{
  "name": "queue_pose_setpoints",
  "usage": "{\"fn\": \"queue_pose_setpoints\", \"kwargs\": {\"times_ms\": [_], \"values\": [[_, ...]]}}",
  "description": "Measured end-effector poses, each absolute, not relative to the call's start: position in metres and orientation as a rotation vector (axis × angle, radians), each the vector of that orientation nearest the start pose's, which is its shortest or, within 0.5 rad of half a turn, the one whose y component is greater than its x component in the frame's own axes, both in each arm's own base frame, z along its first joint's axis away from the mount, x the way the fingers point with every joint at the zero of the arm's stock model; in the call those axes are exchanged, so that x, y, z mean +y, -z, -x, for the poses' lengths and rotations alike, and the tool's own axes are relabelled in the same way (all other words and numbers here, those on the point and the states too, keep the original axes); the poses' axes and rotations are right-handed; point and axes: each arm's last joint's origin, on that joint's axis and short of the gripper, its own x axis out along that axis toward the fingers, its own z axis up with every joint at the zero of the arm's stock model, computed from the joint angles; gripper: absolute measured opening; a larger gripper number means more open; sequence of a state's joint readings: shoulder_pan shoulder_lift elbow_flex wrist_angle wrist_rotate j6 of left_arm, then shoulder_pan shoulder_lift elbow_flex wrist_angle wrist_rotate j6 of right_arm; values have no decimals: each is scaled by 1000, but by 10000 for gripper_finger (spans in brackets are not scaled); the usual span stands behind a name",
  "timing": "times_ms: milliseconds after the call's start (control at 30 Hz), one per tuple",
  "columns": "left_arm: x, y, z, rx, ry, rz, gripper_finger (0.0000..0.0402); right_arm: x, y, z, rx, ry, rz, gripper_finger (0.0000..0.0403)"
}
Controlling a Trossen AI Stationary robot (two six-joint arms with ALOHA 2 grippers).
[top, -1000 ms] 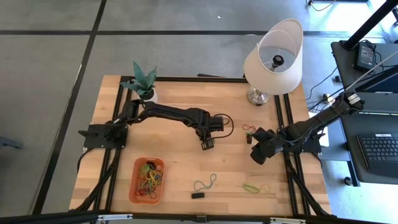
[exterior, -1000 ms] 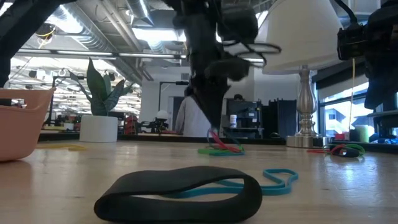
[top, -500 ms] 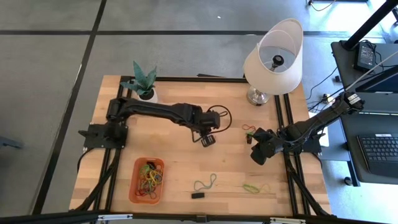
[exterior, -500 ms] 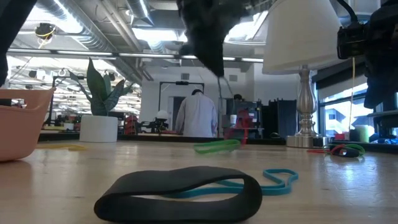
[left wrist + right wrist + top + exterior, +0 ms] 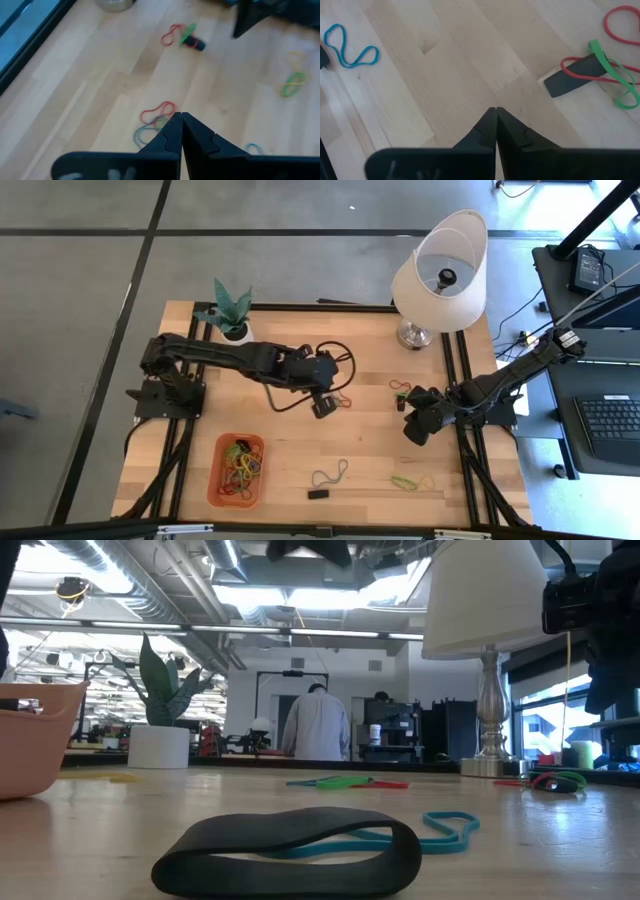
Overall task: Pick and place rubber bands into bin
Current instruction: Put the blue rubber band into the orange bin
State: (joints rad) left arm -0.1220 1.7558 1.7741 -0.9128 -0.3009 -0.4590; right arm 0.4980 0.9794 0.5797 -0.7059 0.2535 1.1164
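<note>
red, green and blue rubber bands (image 5: 156, 119) lie just beneath closed left hand (image 5: 181, 119).

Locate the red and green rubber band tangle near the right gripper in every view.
High view: tangle right of centre, in front of the lamp.
Low view: tangle far right on the tabletop, beside the lamp.
Left wrist view: tangle far ahead, near the lamp base.
Right wrist view: tangle around a black block; lamp not shown.

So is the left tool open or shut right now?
Shut: in the left wrist view, the left tool's fingers meet, holding nothing.
</note>
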Motion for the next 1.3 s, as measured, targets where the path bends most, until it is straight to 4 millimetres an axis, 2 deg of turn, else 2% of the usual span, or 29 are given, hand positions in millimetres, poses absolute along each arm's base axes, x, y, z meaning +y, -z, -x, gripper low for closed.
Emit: {"fn": "queue_pose_setpoints", "kwargs": {"times_ms": [200,300,400,500,667,900,1100,1200,1300], "values": [[-61,-385,-338,742,-314,260,1,72,-197,-149,997,362,-606,9],[-69,-393,-327,704,-344,235,1,72,-197,-149,985,370,-602,9],[-73,-394,-326,675,-403,197,1,72,-197,-149,985,370,-602,9],[-69,-386,-335,686,-444,183,1,72,-197,-149,984,370,-602,9],[-54,-354,-363,788,-470,216,1,72,-197,-149,984,370,-602,9],[-18,-291,-406,968,-520,261,10,73,-198,-150,978,368,-609,9],[11,-229,-429,1170,-469,317,64,73,-199,-151,963,359,-619,9],[19,-205,-436,1250,-409,312,98,73,-199,-151,958,357,-622,9],[24,-190,-439,1298,-374,295,126,74,-199,-152,952,353,-627,9]]}}
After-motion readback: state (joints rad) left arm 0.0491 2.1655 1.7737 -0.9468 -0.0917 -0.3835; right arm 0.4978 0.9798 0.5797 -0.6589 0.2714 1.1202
